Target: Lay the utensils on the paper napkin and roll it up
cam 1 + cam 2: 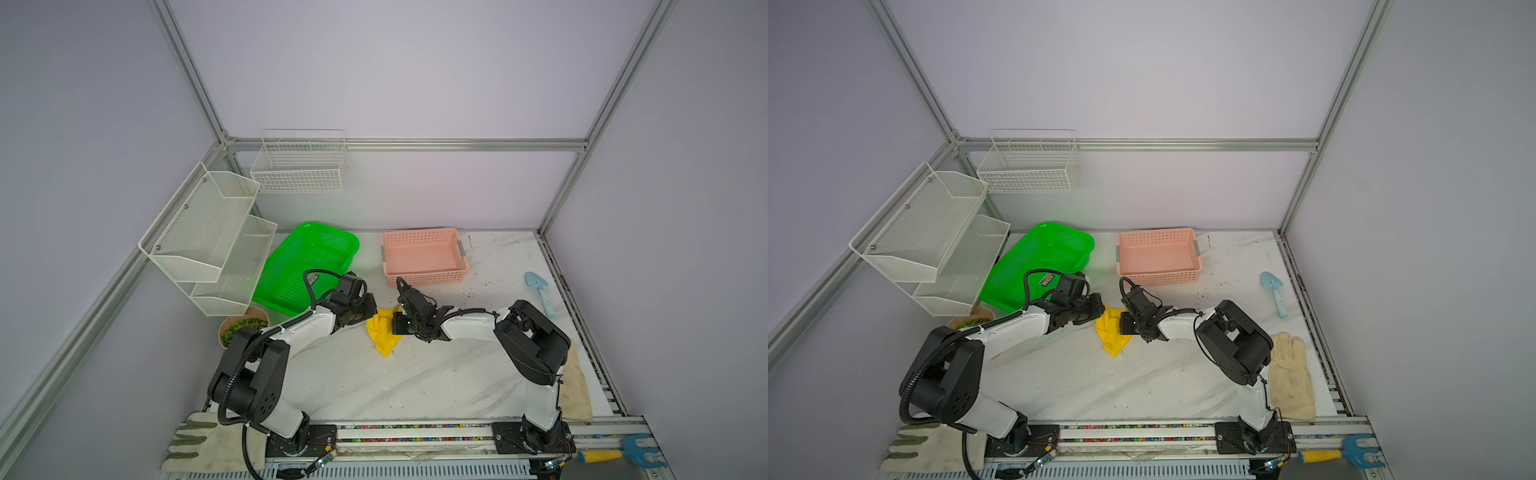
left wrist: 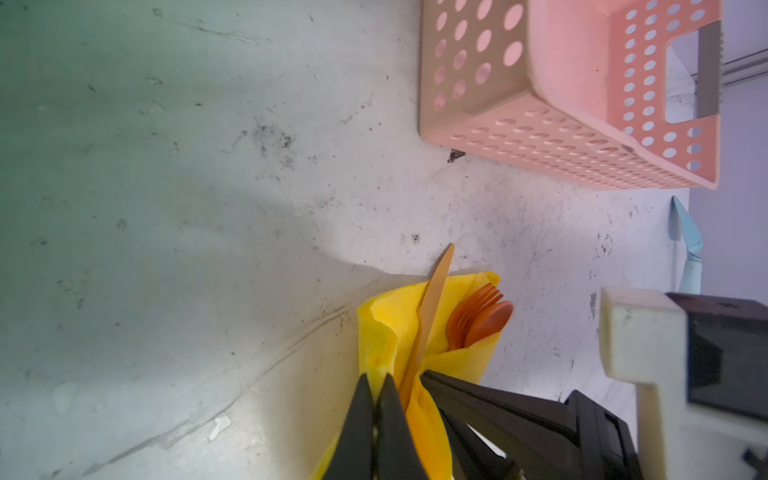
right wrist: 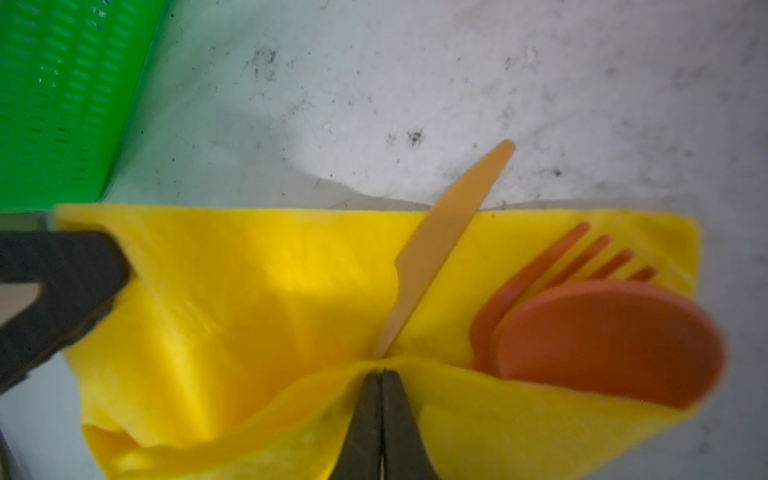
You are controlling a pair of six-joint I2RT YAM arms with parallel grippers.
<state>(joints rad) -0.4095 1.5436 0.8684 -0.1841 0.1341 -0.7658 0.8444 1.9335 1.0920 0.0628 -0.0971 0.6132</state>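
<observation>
So, both arms meet mid-surface (image 1: 415, 382), just in front of the gap between the green basket (image 1: 307, 253) and the pink basket (image 1: 428, 277). The paper napkin (image 1: 383, 334) sits bunched up between them, folded into a sort of pouch. The left end effector (image 2: 376, 380) is pinched closed on one fold of the yellow paper. The right end effector (image 3: 381, 374) is clamped on another edge, its fingers basically touching with only paper between them. Inside the fold the orange spoon (image 3: 602, 340) lies on top of the fork (image 3: 582, 249), both near one end of the napkin. A paler knife (image 3: 449, 241) slants across the middle, its tip poking out past the napkin's edge over the bare surface.
</observation>
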